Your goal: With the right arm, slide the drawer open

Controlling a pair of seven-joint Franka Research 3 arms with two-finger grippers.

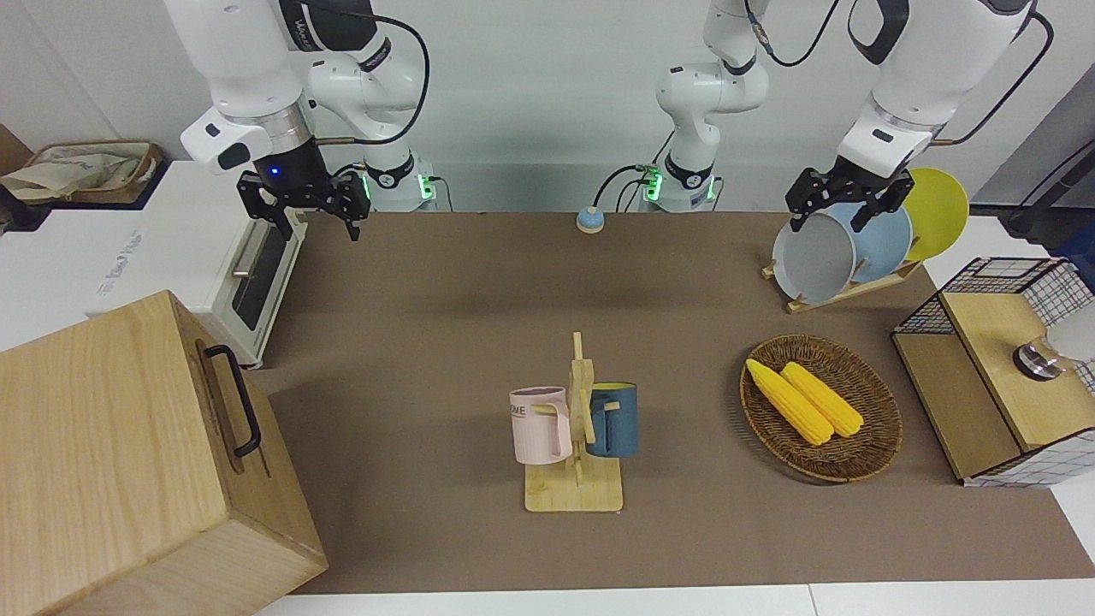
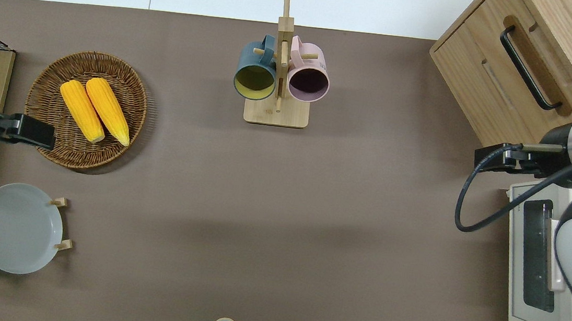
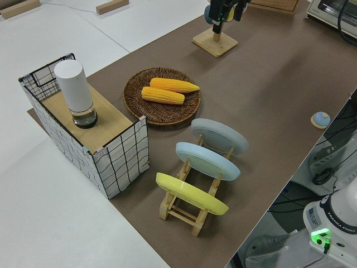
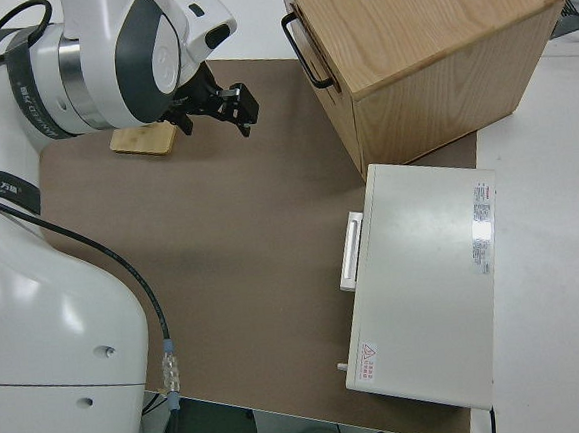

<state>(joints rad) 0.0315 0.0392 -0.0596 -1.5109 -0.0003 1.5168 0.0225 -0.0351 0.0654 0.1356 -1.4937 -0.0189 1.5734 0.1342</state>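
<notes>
The drawer [image 1: 221, 411] is the top strip of the pale wooden cabinet at the right arm's end of the table. Its front lies flush with the cabinet and carries a black bar handle [image 1: 235, 398] [image 2: 528, 68] [image 4: 306, 50]. My right gripper [image 1: 318, 224] [image 2: 496, 157] [image 4: 226, 106], with a blue light at its wrist, hangs open and empty in the air. Seen from overhead, it is over the table by the gap between the cabinet's near corner and the toaster oven, apart from the handle. The left arm is parked, its gripper [image 1: 843, 214] open.
A white toaster oven [image 2: 539, 258] stands beside the cabinet, nearer to the robots. A mug rack [image 1: 577, 428] with two mugs stands mid-table. Toward the left arm's end are a wicker basket [image 1: 864, 458] of corn, a plate rack [image 1: 847, 295] and a wire-mesh box [image 1: 984, 376].
</notes>
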